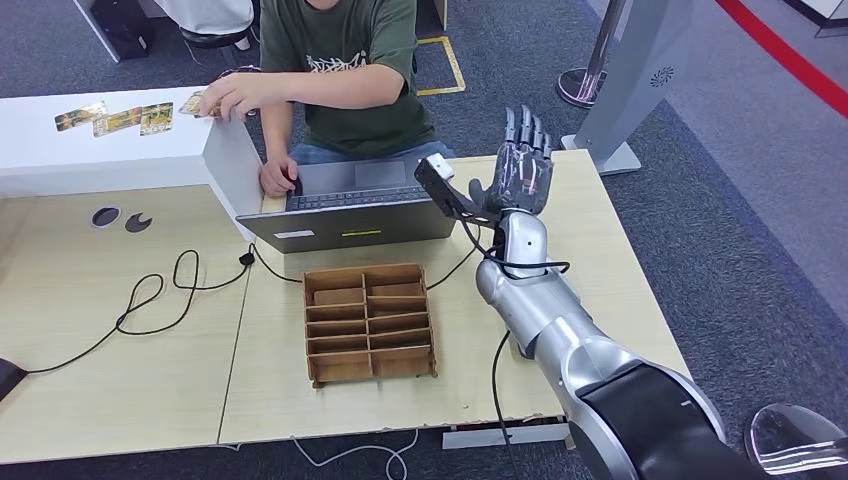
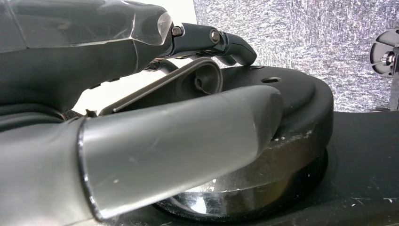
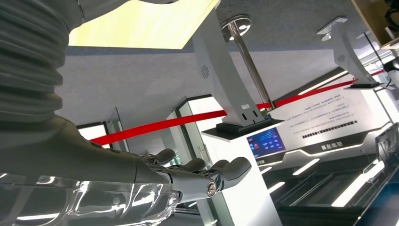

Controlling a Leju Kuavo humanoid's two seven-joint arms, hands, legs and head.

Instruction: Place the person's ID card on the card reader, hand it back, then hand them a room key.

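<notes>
The right hand (image 1: 522, 170) is raised above the far right part of the bench (image 1: 120, 350), palm down, its fingers (image 1: 527, 135) stretched straight and apart with nothing in them; the right wrist view shows the same flat, empty hand (image 3: 188, 176). It does not look like an offered palm, waiting to receive the ID card. The left hand (image 2: 141, 122) hangs low by the robot's own body, and its fingers are open, not curled.

The person (image 1: 340, 70) sits behind a laptop (image 1: 350, 205), one hand (image 1: 235, 95) resting on a white counter (image 1: 100, 140) at a row of small cards (image 1: 115, 118). Whether the card at that hand is the ID card cannot be told. A wooden divided tray (image 1: 368, 322) stands on the bench near the robot, well apart from the raised hand.

To do this step well, the hand should probably stay steady within the person's reach, closing only once a card is fully between its fingers, with a light pinch so the card does not bend or slide off.
</notes>
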